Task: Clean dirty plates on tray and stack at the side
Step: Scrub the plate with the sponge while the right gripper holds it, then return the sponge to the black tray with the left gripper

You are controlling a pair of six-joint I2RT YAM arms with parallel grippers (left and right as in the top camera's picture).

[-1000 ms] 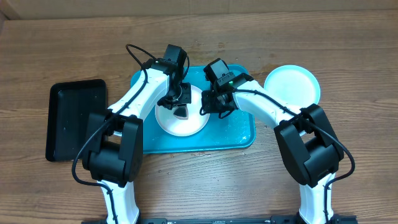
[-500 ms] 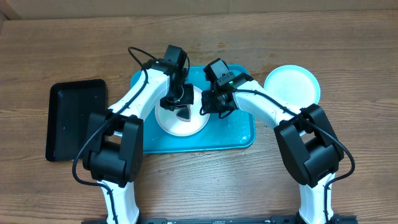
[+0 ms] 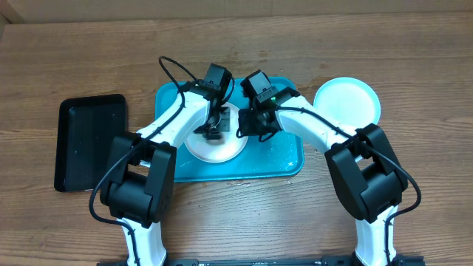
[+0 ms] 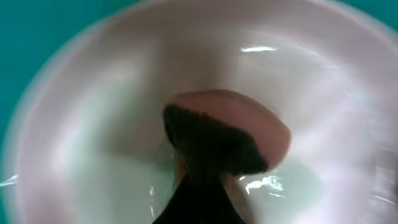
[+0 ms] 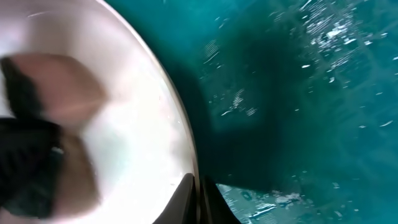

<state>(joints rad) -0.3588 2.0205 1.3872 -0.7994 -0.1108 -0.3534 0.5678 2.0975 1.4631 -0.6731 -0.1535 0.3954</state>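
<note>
Left fingers (image 3: 213,127): closed on a sponge (image 4: 230,130), pointing down onto the white plate (image 3: 222,150). In the left wrist view only a dark finger (image 4: 199,205) shows at the lower edge, running up to the sponge.
Sponge: pinkish with a dark scouring side, at the tips of the left fingers and pressed against the inside of the white plate. In the right wrist view it shows blurred (image 5: 50,87), to the far left of the right fingers.
Right fingers (image 3: 245,129): closed, pinching the right rim of the white plate. In the right wrist view the two tips (image 5: 183,199) meet on the rim at the lower edge of the frame.
White plate: directly under the left fingers, with its rim between the right fingers. It lies inside the turquoise tray (image 3: 284,151), and its surface is wet and shiny (image 4: 93,124).
Turquoise tray: beneath both pairs of fingers. Its bare floor to the right of the right fingers is wet, with bright specks (image 5: 298,93).
Light blue plate (image 3: 347,100): on the desk (image 3: 74,59) outside the tray, well to the right of the right fingers and just beside the tray's far right corner.
Black tray (image 3: 90,140): on the desk well to the left of the left fingers, apart from the turquoise tray.
</note>
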